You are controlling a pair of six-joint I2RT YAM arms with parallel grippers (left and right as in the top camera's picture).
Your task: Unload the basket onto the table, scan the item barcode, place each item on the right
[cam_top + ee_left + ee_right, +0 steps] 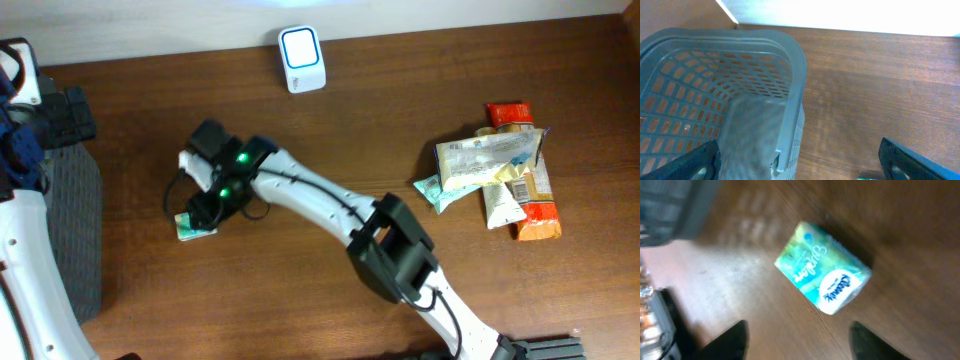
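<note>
The item, a small green and white Kleenex tissue pack, lies flat on the wooden table, seen also under my right arm's end. My right gripper hovers just short of it, fingers spread, nothing between them and not touching the pack. From above, the right gripper sits over the pack at the table's left. The white barcode scanner with a blue-lit face stands at the far edge. My left gripper is open above the basket's rim, holding nothing.
A grey mesh basket stands at the table's left edge, its rim right below the left wrist. A pile of snack packets lies at the right. The right arm stretches diagonally across the middle.
</note>
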